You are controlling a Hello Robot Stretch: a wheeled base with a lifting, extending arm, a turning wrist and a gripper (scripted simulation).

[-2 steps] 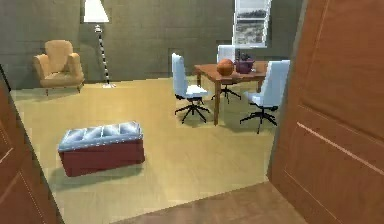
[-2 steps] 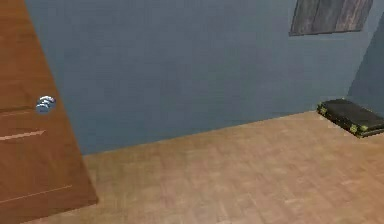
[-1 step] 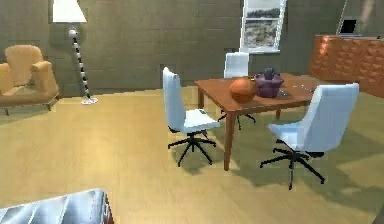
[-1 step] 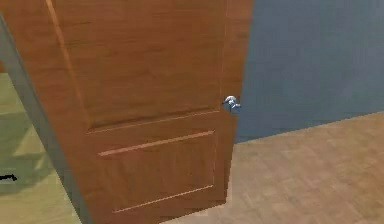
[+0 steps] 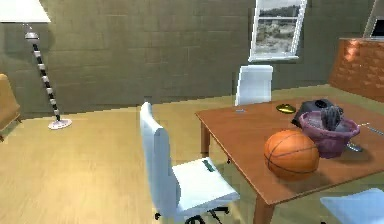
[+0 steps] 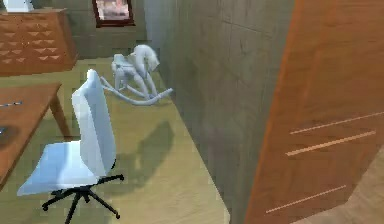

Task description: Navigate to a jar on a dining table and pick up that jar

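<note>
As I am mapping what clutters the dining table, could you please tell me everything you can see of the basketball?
The basketball is a round orange ball with thin dark seams and a dull, rubbery look. It rests whole on the brown wooden table, close to its near edge, just before a purple bowl; whether they touch is unclear.

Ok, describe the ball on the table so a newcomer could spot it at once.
Start at the brown dining table in the forward view's right half. Toward its near edge, beside a purple bowl, lies the basketball. It is the only orange sphere with dark seams.
</note>
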